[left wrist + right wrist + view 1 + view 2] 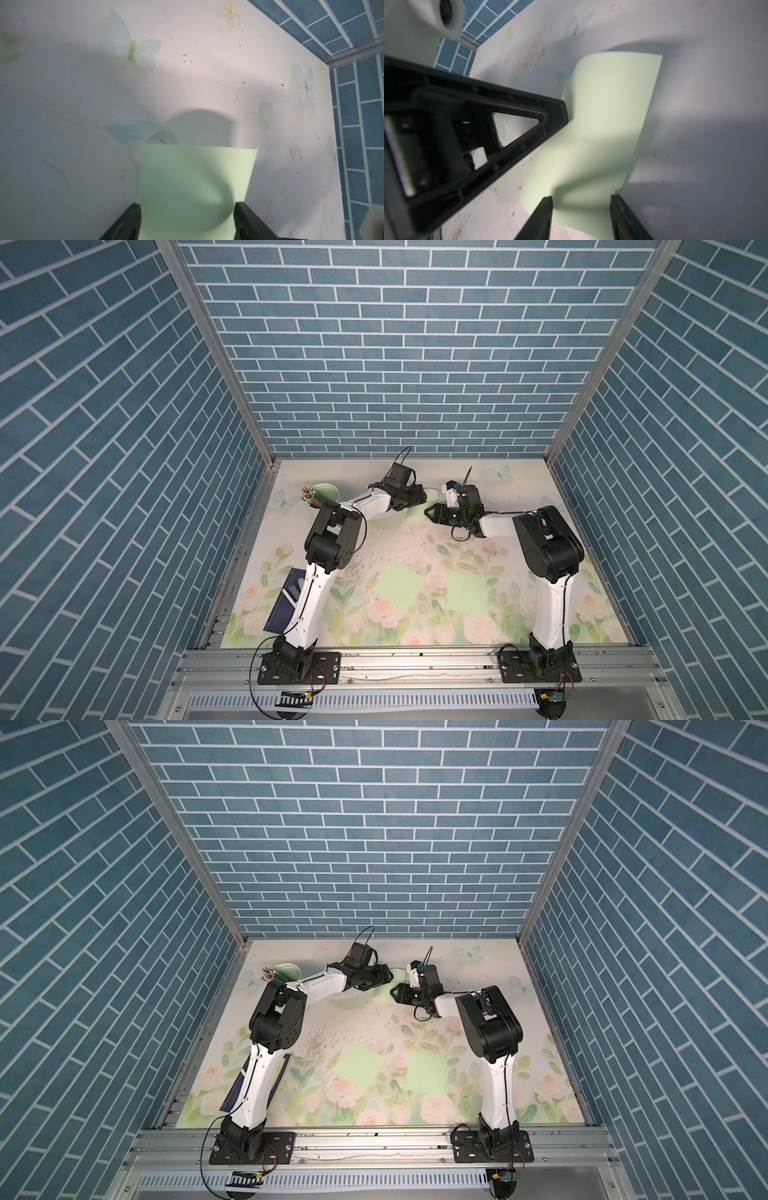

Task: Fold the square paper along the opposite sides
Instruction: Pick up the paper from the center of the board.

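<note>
Left end effector [187, 220] straddles curled paper [195, 182]; pencil cup [322, 499] behind.

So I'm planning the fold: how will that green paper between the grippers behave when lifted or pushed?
Likely floppy: the paper already curves in a wave. Probably very light, since it bows without creasing. Pushed, it may buckle or slide on the smooth table rather than hold shape.
</note>
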`<state>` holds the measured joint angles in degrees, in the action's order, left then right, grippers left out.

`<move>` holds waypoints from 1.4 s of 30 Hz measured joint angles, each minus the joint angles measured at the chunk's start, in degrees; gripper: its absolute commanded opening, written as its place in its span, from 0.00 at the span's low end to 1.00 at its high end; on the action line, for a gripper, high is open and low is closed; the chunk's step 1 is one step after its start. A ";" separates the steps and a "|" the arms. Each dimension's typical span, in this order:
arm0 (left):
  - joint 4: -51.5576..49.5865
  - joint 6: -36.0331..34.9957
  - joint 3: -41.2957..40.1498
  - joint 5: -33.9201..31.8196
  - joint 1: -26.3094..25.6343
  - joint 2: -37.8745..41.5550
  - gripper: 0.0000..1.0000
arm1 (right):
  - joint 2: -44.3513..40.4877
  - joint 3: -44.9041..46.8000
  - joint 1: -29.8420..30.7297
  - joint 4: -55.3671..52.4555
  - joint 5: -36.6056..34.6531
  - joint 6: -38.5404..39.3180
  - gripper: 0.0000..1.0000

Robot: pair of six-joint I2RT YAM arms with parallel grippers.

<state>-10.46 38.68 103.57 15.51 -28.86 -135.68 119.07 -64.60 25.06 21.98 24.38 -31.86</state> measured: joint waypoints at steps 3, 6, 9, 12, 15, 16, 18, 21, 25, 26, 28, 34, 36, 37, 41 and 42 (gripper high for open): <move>-0.02 -0.35 -0.04 0.00 0.00 -0.02 0.73 | 0.00 0.39 0.00 0.79 0.55 -0.33 0.51; -0.02 -0.66 -0.11 -0.13 0.00 -0.02 0.68 | 0.00 0.48 0.00 0.96 0.90 -0.52 0.51; -0.13 -0.96 -0.28 -0.42 0.04 -0.09 0.59 | 0.00 0.57 0.00 1.14 1.25 -0.87 0.51; -0.35 -1.16 -0.39 -0.72 0.07 -0.09 0.53 | 0.00 0.70 0.00 1.27 1.42 -0.92 0.51; -0.52 -1.40 -0.44 -0.94 0.07 -0.20 0.48 | 0.00 0.74 0.00 1.38 1.57 -0.92 0.51; -0.59 -1.42 -0.44 -1.03 0.07 -0.20 0.46 | 0.00 0.79 0.00 1.44 1.62 -0.92 0.51; -0.70 -1.51 -0.46 -1.14 0.07 -0.20 0.43 | 0.00 0.83 0.00 1.53 1.84 -0.92 0.52; -0.70 -1.68 -0.63 -1.05 0.09 -0.20 0.37 | -0.31 0.92 -0.50 1.29 2.03 -0.92 0.54; -0.09 -2.05 -1.51 0.20 0.26 0.24 0.34 | -2.54 1.66 -1.73 -1.66 2.23 -0.90 0.58; 0.04 -2.05 -1.90 0.83 0.42 0.46 0.33 | -3.37 1.86 -2.27 -2.40 2.25 -0.90 0.58; 0.17 -2.08 -2.97 2.67 0.68 1.22 0.32 | -5.99 2.19 -3.87 -3.80 2.49 -0.87 0.59; 2.71 -1.46 -6.99 9.25 1.75 5.62 0.32 | -14.29 3.45 -7.69 -0.98 5.38 -2.40 0.63; 4.94 -0.70 -7.89 11.43 2.36 8.09 0.32 | -15.58 3.93 -8.55 2.19 7.52 -4.48 0.65; 6.25 -0.28 -8.39 12.39 2.67 9.46 0.33 | -15.72 4.15 -8.79 4.00 8.72 -5.90 0.66; 12.55 1.95 -10.60 15.72 3.69 15.54 0.34 | -15.37 5.55 -9.11 10.25 12.94 -11.67 0.71; 14.16 2.51 -11.08 16.37 3.89 16.90 0.34 | -15.02 5.86 -9.11 12.07 13.94 -13.33 0.73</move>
<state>3.70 41.19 92.49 31.88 -24.97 -118.78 104.05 -58.74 15.94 34.04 38.33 -45.19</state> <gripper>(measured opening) 0.335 0.707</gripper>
